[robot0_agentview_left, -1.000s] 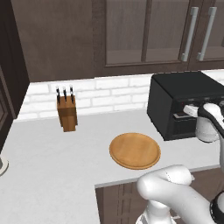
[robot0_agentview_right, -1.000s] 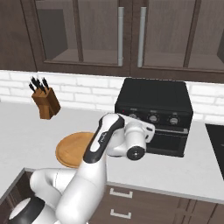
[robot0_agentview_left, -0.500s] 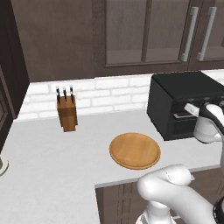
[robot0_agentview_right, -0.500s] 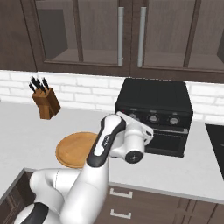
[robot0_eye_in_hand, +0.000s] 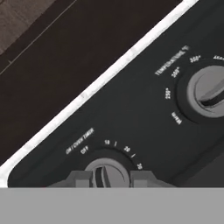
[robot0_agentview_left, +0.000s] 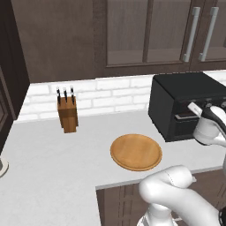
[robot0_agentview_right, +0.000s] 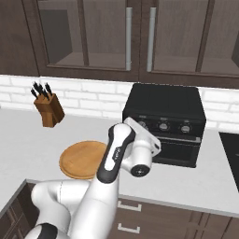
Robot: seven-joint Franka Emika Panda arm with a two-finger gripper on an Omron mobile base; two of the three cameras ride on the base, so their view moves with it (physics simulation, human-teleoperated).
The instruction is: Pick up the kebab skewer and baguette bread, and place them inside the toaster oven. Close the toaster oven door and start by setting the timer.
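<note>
- Gripper at the hand view's bottom centre was clenched on the timer knob
- Oven sat right of centre on the counter, door closed

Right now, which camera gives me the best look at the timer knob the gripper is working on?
The hand view: the timer knob sits close up between the gripper fingertips, its minute marks readable above it. In the right base view the toaster oven shows its knob row, but the arm covers the left end. In the left base view the knobs are too small to tell apart.
</note>
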